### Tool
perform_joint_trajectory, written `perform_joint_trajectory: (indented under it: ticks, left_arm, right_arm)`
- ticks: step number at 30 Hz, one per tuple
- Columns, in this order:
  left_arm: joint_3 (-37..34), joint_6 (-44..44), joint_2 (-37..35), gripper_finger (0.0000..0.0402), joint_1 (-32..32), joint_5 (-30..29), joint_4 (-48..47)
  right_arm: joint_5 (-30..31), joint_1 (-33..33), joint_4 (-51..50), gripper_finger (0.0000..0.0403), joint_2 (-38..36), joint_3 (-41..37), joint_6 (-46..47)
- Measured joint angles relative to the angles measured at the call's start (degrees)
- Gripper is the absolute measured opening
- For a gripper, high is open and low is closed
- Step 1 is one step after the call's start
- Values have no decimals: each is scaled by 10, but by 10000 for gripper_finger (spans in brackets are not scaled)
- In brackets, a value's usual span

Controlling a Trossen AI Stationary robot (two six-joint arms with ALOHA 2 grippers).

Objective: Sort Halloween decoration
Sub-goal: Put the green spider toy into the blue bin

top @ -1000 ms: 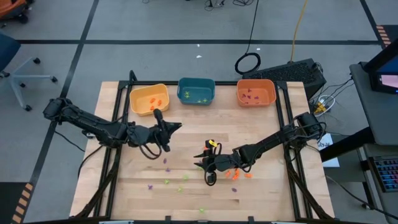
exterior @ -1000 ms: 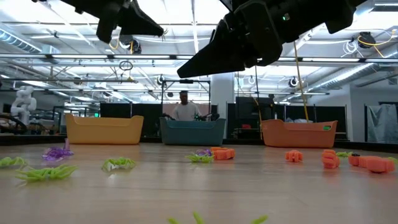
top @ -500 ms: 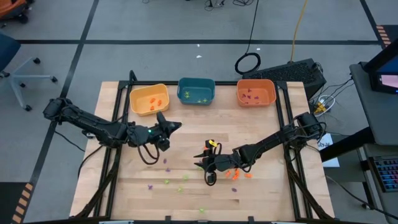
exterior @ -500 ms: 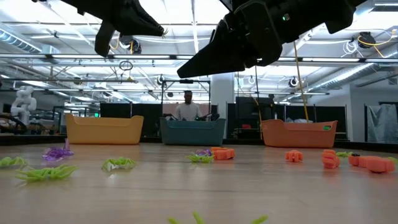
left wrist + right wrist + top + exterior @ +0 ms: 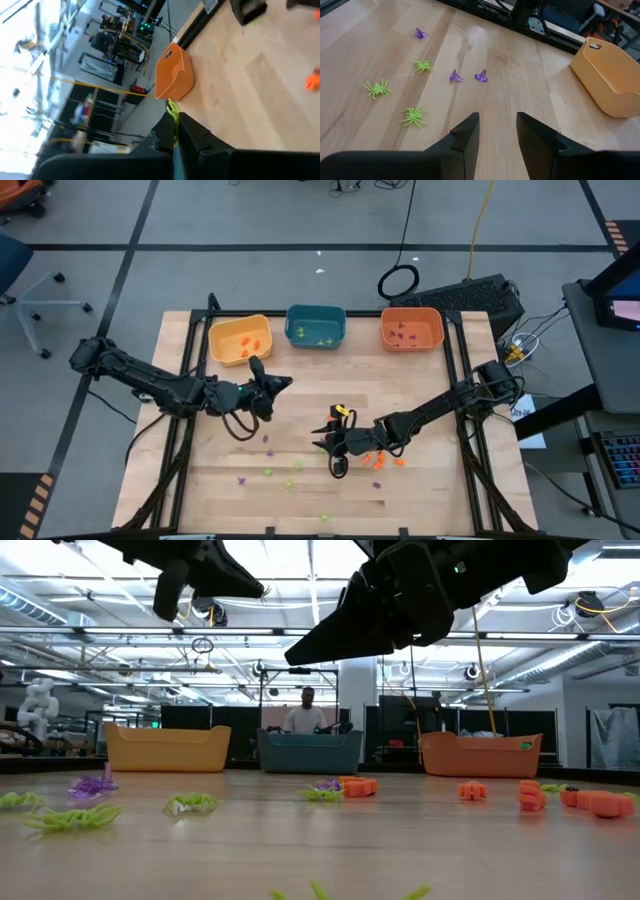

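Note:
The Halloween decoration lies scattered on the wooden table: light-green spiders [image 5: 378,89], purple trinkets [image 5: 455,76] and orange ones [image 5: 378,459]. My left gripper [image 5: 286,382] hangs above the table's middle left, near the yellow bin [image 5: 240,338], shut on a light-green trinket [image 5: 173,111]. My right gripper [image 5: 322,443] hovers above the table's middle, open, with nothing between its fingers [image 5: 465,137]. In the low view both grippers stay well above the tabletop. My left gripper pinches the light-green trinket between its two fingertips [image 5: 161,136]; a thin green part [image 5: 172,106] sticks out past the tips. The fingers come nearly level from the table's left. The trinket is lifted clear of the table.
Along the far edge stand a yellow bin, a teal bin [image 5: 315,326] and an orange bin [image 5: 411,328], each holding a few trinkets. More green and purple trinkets [image 5: 268,471] lie toward the near edge. A person [image 5: 306,715] stands beyond the table.
My left gripper has rolled a little about its own pointing line while staying in place, still shut on the green trinket. My right gripper has kept still.

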Motion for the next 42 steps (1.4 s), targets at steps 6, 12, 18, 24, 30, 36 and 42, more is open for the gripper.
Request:
perform_joint_trajectory:
  ticks: [6,12,18,24,30,36,42]
  left_arm:
    - [0,-114,0,8,26,26,3]
    - [9,-203,0,8,97,27,20]
    - [35,-304,0,8,202,88,17]
    - [84,-375,39,8,314,179,-41]
    - [152,-404,139,8,401,269,-98]
    - [205,-406,251,8,436,279,-127]
    - [225,-418,318,8,437,280,-132]
  right_arm:
    - [0,0,0,116,0,0,0]
    - [2,0,-5,116,0,0,-9]
    - [2,0,-9,116,0,0,-2]
    - [2,0,-20,116,0,0,19]
    - [2,0,-23,116,0,0,30]
    - [4,0,-86,116,0,0,2]
    - [4,0,-144,116,0,0,2]
